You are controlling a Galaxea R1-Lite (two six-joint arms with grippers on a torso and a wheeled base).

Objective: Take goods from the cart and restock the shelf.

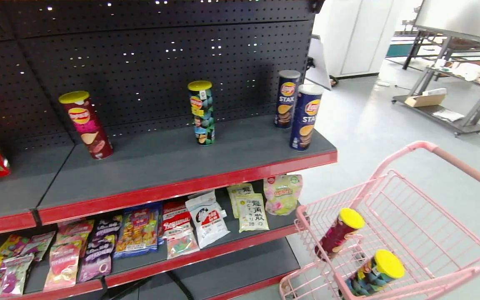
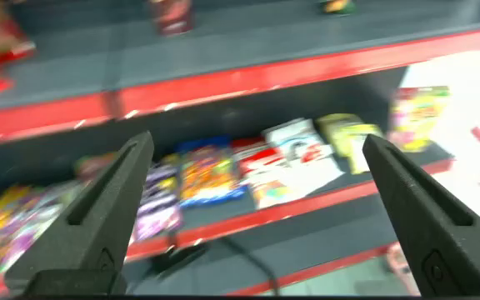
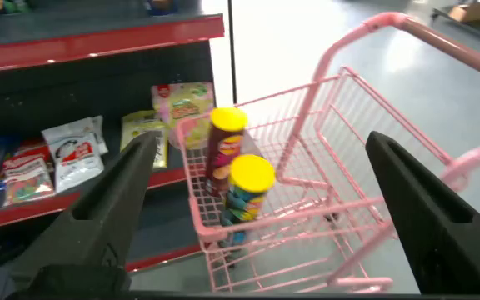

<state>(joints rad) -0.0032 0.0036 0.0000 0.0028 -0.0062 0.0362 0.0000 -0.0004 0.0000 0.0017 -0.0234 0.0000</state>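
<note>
Maroon yellow-lidded chip can [image 1: 339, 234] and patterned chip can [image 1: 371, 275] both sit in the pink wire cart [image 1: 465, 167], right of the red-edged shelf [image 1: 161, 162].

Maroon can [image 1: 338, 233], patterned can [image 1: 371, 276] (both in cart [image 1: 425, 146])

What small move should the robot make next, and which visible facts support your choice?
Probably lower the right gripper toward the patterned can in the pink cart. Its jaws stand open and empty, the camera on that wrist faces the cart, where that can and the maroon can are not yet unloaded, and the top shelf has bare space.
</note>
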